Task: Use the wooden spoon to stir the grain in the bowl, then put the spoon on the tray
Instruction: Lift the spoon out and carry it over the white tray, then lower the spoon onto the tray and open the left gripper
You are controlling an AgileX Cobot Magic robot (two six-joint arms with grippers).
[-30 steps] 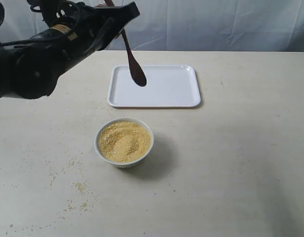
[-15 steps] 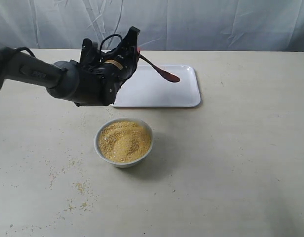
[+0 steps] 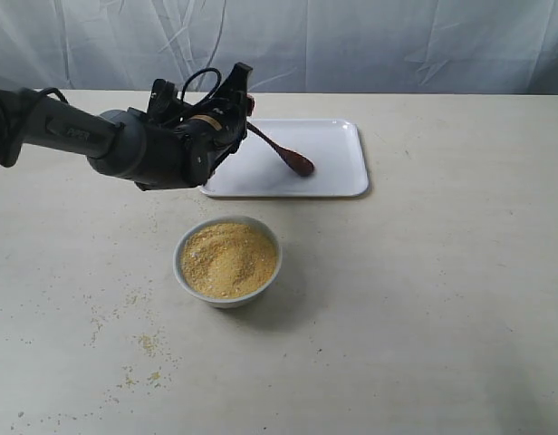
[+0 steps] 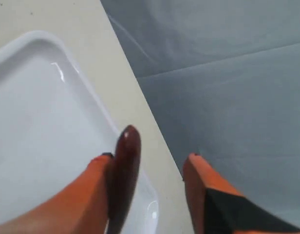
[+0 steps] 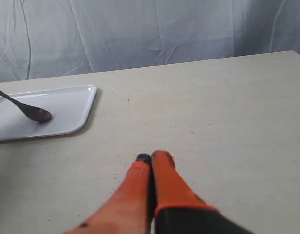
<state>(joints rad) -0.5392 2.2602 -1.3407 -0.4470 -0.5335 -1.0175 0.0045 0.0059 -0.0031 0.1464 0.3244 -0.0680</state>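
Note:
The wooden spoon (image 3: pixel 288 156) has its oval head down on the white tray (image 3: pixel 338 145), and its handle slants up toward my left gripper (image 3: pixel 243 96) over the tray's left end. In the left wrist view that gripper (image 4: pixel 149 163) stands open. There the spoon (image 4: pixel 124 168) rests against one orange finger (image 4: pixel 94 187) and the other finger is well apart from it. The white bowl (image 3: pixel 190 279) sits in front of the tray, heaped with golden grain (image 3: pixel 229 259). My right gripper (image 5: pixel 152 157) is shut on nothing above bare table, with the tray (image 5: pixel 67 114) and spoon (image 5: pixel 35 113) far off.
Spilled grain (image 3: pixel 148 343) is scattered on the table left and in front of the bowl. A grey cloth backdrop (image 3: pixel 397 45) hangs behind the table's far edge. The left arm (image 3: pixel 71 136) stretches in from the left, above the table.
The left arm came down from high over the table to the tray's left end. The spoon swung from hanging upright to lying with its head on the tray.

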